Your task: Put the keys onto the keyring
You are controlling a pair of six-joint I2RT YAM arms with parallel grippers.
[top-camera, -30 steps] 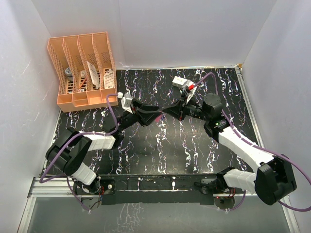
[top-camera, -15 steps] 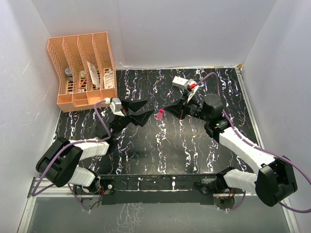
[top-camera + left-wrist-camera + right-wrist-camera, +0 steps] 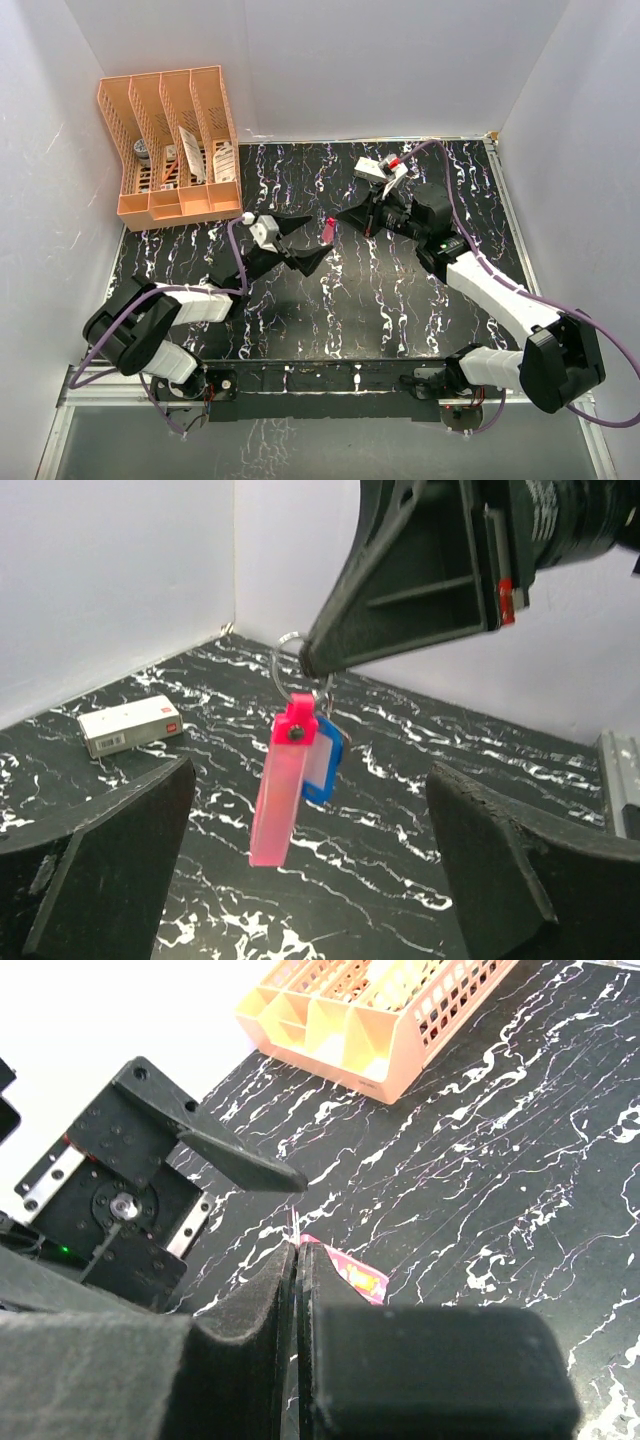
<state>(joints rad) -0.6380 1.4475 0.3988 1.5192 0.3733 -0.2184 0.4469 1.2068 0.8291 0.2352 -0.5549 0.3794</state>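
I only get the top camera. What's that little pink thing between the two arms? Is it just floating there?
Observer: Not floating. The left wrist view shows a pink key hanging from a metal keyring that the right pincer holds by its tips.
Operator: Only one key?
Observer: No, a blue key hangs on the same keyring, right behind the pink one.
Operator: Is the pincer squeezing hard?
Observer: I can't tell how hard, but the right wrist view shows its fingers shut together.
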